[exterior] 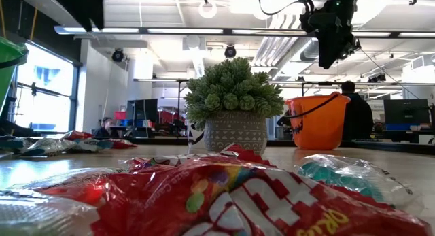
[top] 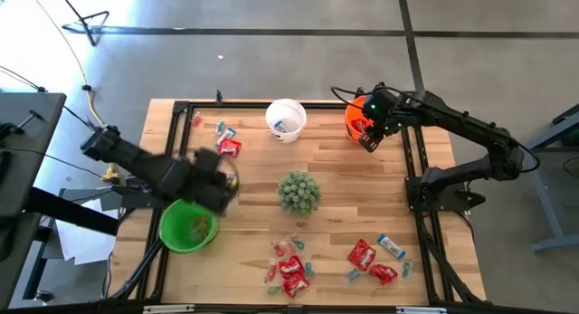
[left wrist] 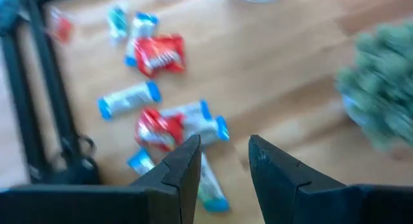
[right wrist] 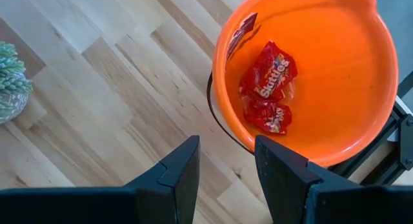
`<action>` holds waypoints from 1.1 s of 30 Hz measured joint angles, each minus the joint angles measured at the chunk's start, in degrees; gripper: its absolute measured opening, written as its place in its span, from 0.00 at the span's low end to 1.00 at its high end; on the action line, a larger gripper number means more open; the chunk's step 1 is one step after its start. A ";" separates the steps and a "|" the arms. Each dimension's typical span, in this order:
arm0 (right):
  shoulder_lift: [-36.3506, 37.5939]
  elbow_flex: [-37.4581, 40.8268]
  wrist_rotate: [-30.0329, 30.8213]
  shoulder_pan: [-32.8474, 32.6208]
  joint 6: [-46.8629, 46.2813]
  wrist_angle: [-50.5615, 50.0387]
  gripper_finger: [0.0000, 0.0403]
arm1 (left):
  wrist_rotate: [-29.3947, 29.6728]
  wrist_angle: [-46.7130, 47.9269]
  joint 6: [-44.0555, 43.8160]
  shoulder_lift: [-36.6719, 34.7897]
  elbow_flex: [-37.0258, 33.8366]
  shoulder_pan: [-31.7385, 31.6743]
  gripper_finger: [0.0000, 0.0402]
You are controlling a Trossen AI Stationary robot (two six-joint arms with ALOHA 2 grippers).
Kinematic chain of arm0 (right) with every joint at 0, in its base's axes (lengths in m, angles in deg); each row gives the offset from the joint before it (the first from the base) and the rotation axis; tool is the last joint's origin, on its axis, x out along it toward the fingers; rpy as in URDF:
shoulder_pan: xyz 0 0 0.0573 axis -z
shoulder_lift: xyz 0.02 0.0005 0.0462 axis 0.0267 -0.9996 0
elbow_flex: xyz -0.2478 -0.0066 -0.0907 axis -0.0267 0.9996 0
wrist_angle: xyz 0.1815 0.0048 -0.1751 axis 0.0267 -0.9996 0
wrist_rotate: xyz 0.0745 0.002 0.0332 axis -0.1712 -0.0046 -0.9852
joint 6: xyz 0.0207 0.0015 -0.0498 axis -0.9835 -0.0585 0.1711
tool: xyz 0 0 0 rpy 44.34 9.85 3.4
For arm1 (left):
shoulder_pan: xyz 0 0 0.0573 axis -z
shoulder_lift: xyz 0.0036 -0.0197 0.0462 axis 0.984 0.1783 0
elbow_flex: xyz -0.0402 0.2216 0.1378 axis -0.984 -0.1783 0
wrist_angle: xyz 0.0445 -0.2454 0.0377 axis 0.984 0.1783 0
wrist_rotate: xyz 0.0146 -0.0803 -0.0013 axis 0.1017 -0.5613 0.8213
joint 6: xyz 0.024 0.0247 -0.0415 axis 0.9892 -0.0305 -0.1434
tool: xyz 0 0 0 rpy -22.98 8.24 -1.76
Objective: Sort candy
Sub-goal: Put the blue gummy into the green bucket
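Wooden table (top: 335,228) holds candy (left wrist: 161,55) scattered just ahead of the open, empty left gripper (left wrist: 223,161). Right gripper (right wrist: 226,161) hangs open beside the orange bucket (right wrist: 361,130). Packets lie touching, so one grab might catch two kinds

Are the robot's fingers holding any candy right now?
No, nothing is held. The left gripper is open and empty above candy on the table. The right gripper is open beside the orange bucket.
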 joint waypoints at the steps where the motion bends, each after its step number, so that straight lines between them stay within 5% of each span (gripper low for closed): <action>1: 0.00 0.00 0.00 0.00 0.04 0.00 0.36 | -0.16 0.00 3.20 -0.10 0.00 -2.80 0.29; 13: 0.00 0.00 0.00 0.01 0.13 0.50 0.36 | 0.85 -0.73 34.22 -0.16 0.00 -31.90 0.29; 19: 0.00 0.00 0.81 0.02 0.11 1.25 0.36 | -1.39 -11.53 48.63 -0.16 0.00 -43.25 0.29; 33: 0.00 0.00 0.83 0.04 -0.13 2.19 0.36 | -7.37 -19.42 62.80 7.75 0.00 -57.56 0.29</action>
